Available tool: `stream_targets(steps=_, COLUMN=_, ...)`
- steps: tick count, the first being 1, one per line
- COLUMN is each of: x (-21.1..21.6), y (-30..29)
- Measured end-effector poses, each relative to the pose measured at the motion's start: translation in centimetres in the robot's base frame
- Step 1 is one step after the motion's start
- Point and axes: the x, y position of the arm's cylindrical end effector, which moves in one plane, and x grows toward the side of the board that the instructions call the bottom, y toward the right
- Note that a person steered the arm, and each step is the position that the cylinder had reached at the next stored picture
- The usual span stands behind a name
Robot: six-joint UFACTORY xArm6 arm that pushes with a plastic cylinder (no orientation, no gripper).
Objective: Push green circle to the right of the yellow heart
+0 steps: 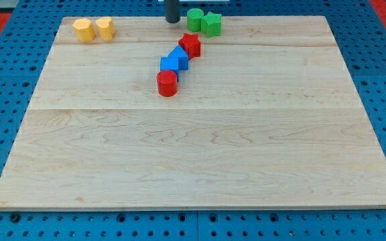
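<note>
The green circle point(195, 19) sits near the view's top, just right of centre, touching a green star-like block point(212, 24) on its right. The yellow heart point(105, 28) is at the top left, beside a yellow hexagon-like block point(82, 29) on its left. My tip point(172, 20) is at the view's top, just left of the green circle and well to the right of the yellow heart. The tip does not touch the green circle.
A diagonal chain of blocks lies below the tip: a red block point(190, 45), a blue block point(180, 56), another blue block point(169, 66) and a red cylinder point(167, 83). The wooden board point(200, 161) rests on a blue pegboard.
</note>
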Motion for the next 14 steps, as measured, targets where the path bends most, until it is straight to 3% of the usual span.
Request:
stream_targets(steps=1, x=1.8, y=7.2)
stream_targets(steps=3, x=3.8, y=6.5)
stream_targets(steps=5, x=7.2, y=16.7)
stream_targets(steps=6, x=8.7, y=17.5)
stream_targets(steps=7, x=8.7, y=22.4)
stream_targets(steps=8, x=6.5, y=23.0)
stream_targets(steps=10, x=0.1, y=19.3)
stream_targets(steps=12, x=-0.2, y=14.5)
stream_targets(steps=14, x=0.1, y=2.7)
